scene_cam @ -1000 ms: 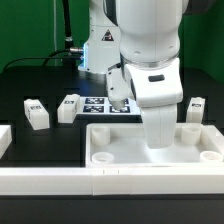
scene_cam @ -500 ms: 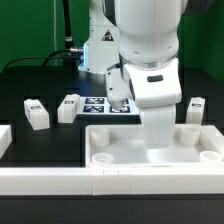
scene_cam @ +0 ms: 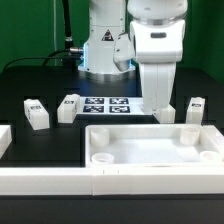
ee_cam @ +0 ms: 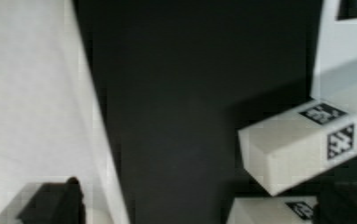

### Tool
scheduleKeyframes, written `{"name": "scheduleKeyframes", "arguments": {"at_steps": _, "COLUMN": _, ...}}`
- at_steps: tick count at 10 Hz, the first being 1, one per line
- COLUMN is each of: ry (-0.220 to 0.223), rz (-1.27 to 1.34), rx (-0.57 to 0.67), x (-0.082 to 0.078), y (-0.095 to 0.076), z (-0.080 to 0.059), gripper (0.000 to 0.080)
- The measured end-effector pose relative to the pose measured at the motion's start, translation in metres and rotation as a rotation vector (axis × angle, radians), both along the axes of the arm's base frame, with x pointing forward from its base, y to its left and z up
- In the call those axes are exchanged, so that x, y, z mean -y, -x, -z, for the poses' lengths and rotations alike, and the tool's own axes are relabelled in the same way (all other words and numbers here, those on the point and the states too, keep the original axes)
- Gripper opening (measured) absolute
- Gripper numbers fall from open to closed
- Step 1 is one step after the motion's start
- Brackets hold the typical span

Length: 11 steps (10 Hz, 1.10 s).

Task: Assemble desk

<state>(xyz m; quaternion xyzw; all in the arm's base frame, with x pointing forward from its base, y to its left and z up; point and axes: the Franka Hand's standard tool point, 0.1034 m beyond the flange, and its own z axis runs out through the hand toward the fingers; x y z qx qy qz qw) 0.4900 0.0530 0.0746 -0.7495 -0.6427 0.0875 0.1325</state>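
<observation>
the claw [scene_cam: 160, 104] hangs above the black table [scene_cam: 30, 85], jaws apart and gripping nothing. in the wrist view one dark finger [ee_cam: 50, 205] sits well off to the side, with only bare table where a grip would be. in the exterior view the fingertips are hard to pick out below the white hand.

now the desk. the tabletop [scene_cam: 150, 148] lies flat, rim up, toward the front of the exterior view. it sits in front of the claw and below it, clear of it, with no contact. a round socket shows in each corner of the tray.

just under the claw, behind the tabletop's far rim, lies a short white post, the near leg [scene_cam: 165, 114]. whether the fingers touch it cannot be told. further to the exterior view's right the right leg [scene_cam: 195, 108] lies beside the same rim, tag facing out. over on the exterior view's left lie the far-left leg [scene_cam: 36, 114] and the inner-left leg [scene_cam: 68, 107], both well apart from the claw.

the marker board [scene_cam: 108, 105] lies between the inner-left leg and the claw. a border rail [scene_cam: 100, 182] runs along the front.

the wrist view also catches a tagged leg [ee_cam: 308, 145] on the black table, close by but not between the fingers. which of the four it is cannot be told.
</observation>
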Motion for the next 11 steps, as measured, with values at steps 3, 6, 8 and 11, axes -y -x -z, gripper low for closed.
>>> {"name": "scheduleKeyframes", "arguments": {"at_steps": 3, "ry": 0.028, "rz": 0.053, "rx": 0.01, "x": -0.013, "y": 0.02, "z": -0.007, "gripper": 0.0649}}
{"name": "scheduleKeyframes", "arguments": {"at_steps": 6, "ry": 0.034, "rz": 0.077, "rx": 0.004, "x": -0.011, "y": 0.019, "z": -0.005, "gripper": 0.0649}}
{"name": "scheduleKeyframes", "arguments": {"at_steps": 8, "ry": 0.075, "rz": 0.215, "rx": -0.005, "x": -0.012, "y": 0.02, "z": -0.005, "gripper": 0.0649}}
{"name": "scheduleKeyframes", "arguments": {"at_steps": 11, "ry": 0.219, "rz": 0.638, "rx": -0.036, "x": -0.031, "y": 0.031, "z": -0.002, "gripper": 0.0649}}
